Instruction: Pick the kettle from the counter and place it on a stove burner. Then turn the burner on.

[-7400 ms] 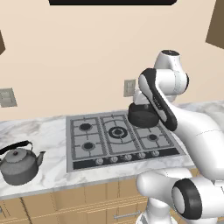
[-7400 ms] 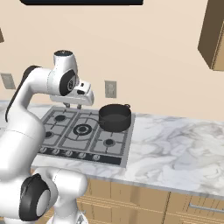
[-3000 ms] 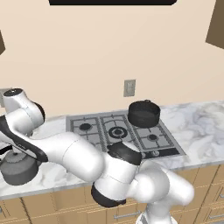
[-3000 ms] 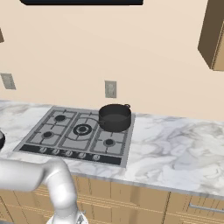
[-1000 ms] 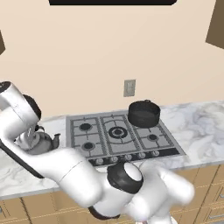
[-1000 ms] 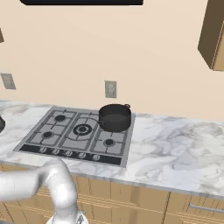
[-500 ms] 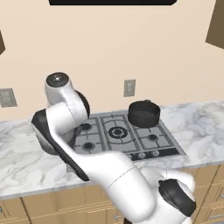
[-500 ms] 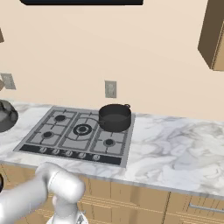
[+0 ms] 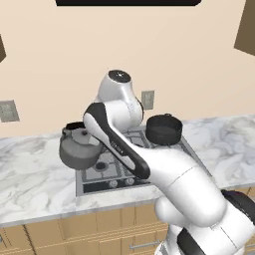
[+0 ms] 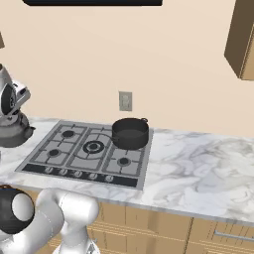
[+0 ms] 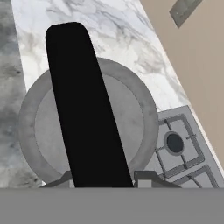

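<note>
1. The kettle is seen lifted clear of the counter, hanging in the air above the left edge of the cooktop.
2. In the hand view, the kettle's black arched handle runs between the fingertips, and the gripper is clamped on it; the grey kettle body hangs directly beneath.
3. From the right base view, the kettle is seen just left of the cooktop, with the hand above it.
4. A small round stove burner under its grate is visible in the hand view, beside and below the kettle's rim; the kettle does not rest on it.
5. A black round pot is set on the cooktop's rear right burner, well apart from the kettle.
6. A row of knobs is seen along the cooktop's front edge.
7. A wall outlet is mounted on the wall behind the cooktop, above the pot.
</note>
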Motion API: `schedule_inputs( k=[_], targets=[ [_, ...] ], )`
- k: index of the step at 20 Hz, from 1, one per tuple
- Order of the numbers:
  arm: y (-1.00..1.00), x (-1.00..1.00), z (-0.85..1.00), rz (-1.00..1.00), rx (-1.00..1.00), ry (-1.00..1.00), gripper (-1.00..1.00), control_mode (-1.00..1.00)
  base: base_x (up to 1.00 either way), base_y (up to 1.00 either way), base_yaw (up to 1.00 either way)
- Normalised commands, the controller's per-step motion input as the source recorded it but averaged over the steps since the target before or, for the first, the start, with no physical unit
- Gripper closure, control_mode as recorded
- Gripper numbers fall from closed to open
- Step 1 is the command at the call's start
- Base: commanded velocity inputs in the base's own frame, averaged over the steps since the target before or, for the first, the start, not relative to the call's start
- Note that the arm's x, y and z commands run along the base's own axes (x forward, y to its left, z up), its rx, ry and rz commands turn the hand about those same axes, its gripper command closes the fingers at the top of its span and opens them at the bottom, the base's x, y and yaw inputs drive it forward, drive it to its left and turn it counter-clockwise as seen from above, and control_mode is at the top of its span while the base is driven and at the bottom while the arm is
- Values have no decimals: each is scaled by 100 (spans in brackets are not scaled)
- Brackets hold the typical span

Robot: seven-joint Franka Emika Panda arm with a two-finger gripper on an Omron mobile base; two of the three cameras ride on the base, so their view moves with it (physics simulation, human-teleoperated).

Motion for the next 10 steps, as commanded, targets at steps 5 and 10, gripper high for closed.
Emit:
schedule_inputs(
  k=[5,10],
  targets=[
    [-30,21,-1,-2,0,16,100,-100,0,0,0],
    [-5,6,0,-3,-5,7,100,-100,0,0,0]
  ],
)
